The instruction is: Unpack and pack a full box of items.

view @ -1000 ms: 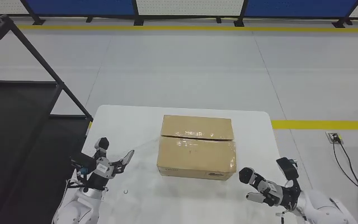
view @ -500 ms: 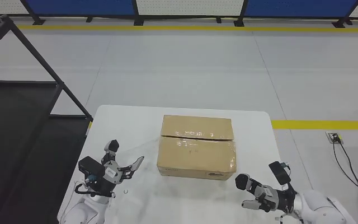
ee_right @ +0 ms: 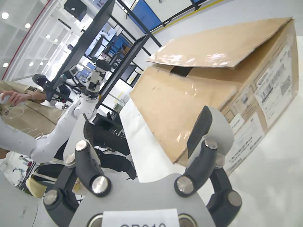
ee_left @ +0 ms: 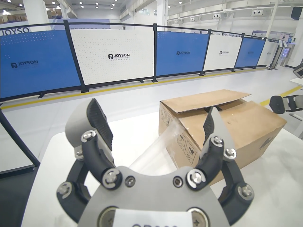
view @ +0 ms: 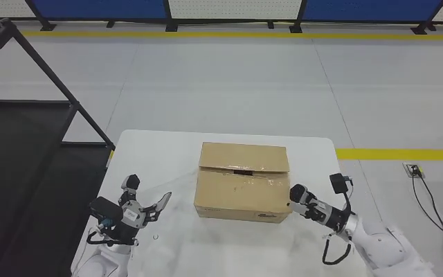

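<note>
Cardboard box (view: 242, 181) sits mid-surface (view: 173, 149), its top flaps loosely shut with a dark gap between them. Left end effector (view: 147, 194) hovers near the box's left end, fingers spread wide and empty. Right end effector (view: 299, 197) sits just beside the box's right end, likewise spread open and empty.

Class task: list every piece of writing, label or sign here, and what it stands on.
box side: shipping label, print too small to read.
box end: handling symbols, no legible words.
fence panels: brand logo, left unquoted.
left gripper and right gripper: tags cut off, unreadable.
</note>
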Controlling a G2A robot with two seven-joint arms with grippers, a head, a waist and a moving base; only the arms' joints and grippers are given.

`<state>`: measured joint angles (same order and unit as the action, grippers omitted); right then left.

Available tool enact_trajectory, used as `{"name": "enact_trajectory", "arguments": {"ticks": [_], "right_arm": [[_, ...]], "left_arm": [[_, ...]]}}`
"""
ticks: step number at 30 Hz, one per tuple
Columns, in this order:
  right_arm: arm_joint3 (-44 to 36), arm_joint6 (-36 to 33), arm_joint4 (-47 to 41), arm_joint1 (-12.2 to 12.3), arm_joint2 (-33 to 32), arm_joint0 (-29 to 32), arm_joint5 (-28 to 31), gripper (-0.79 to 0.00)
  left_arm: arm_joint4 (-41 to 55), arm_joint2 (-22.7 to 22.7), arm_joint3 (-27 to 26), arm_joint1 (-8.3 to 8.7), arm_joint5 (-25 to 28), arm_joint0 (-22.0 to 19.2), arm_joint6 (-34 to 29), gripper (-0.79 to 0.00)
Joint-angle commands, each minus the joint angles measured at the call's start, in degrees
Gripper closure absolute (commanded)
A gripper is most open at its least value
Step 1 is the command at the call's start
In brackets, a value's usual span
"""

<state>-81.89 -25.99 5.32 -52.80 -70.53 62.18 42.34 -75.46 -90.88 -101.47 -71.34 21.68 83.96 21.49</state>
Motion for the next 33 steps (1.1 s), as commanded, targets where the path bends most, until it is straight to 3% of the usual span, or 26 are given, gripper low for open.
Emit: {"name": "enact_trajectory", "arguments": {"ticks": [1, 7, 18, 25, 33], "right_arm": [[1.3, 2.5, 1.5, -0.7, 1.7, -1.7, -1.3, -0.785], [4.0, 7.0, 2.1, -1.6, 2.2, -3.3, 1.3, -0.785], [4.2, 10.1, 1.1, -2.1, 0.5, -2.5, -1.6, -0.785], [4.2, 4.4, -1.9, -2.4, 1.5, -3.1, -0.2, -0.785], [5.7, -5.0, -14.3, -1.9, 0.4, -2.9, 9.1, -0.785]], "left_arm": [[0.1, -0.3, -0.2, 0.04, -0.2, 0.5, 0.3, -0.785], [0.6, -1.2, -0.7, 0.17, -0.6, 1.8, 1.1, -0.785], [0.0, -0.7, -1.1, 0.32, -0.6, 2.5, 1.4, -0.785], [-0.3, -0.5, -0.9, 0.41, -0.6, 2.7, 1.9, -0.785], [0.2, -0.3, -1.0, 0.45, -0.9, 2.9, 2.2, -0.785]]}}
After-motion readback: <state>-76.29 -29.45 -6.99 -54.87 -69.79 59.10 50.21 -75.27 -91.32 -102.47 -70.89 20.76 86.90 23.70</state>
